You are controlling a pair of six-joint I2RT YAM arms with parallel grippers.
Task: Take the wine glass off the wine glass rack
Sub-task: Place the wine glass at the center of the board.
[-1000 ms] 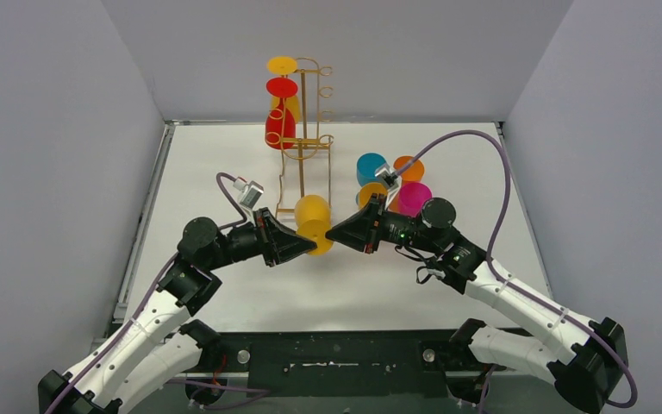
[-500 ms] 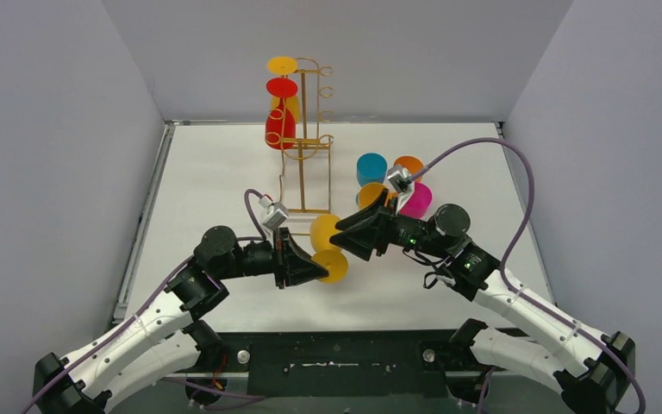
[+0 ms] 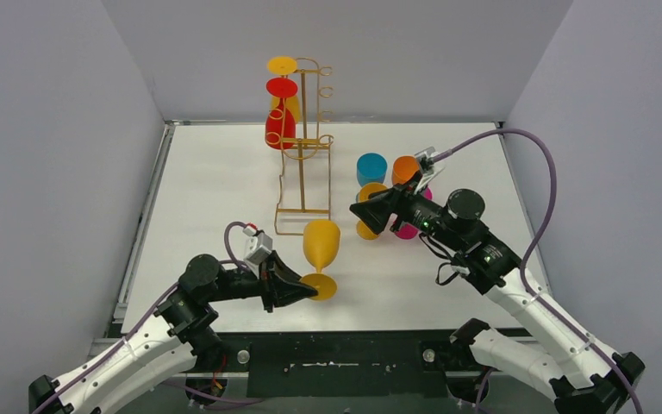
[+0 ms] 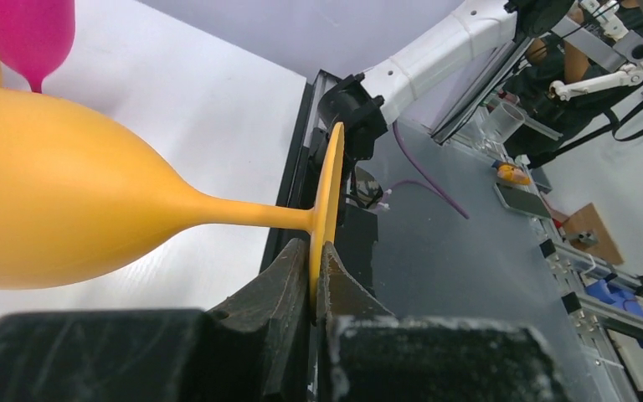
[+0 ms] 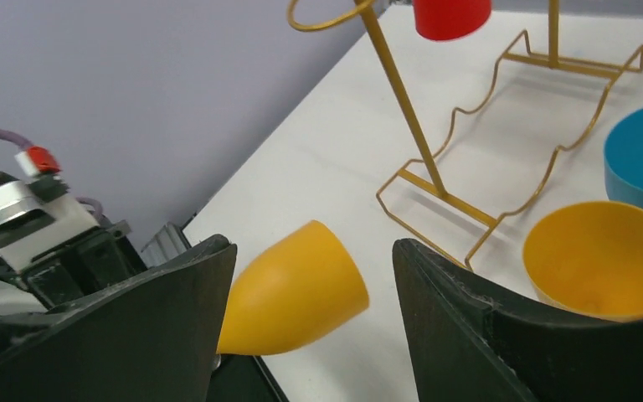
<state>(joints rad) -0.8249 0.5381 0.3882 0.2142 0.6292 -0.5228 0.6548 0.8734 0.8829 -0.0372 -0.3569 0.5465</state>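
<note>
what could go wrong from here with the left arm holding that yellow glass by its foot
1. The left gripper pinches only the thin rim of the wine glass foot, with the bowl hanging out sideways; it may pivot or slip free.
2. The open right gripper sits right beside another yellow glass; a careless swing could topple it.
</note>
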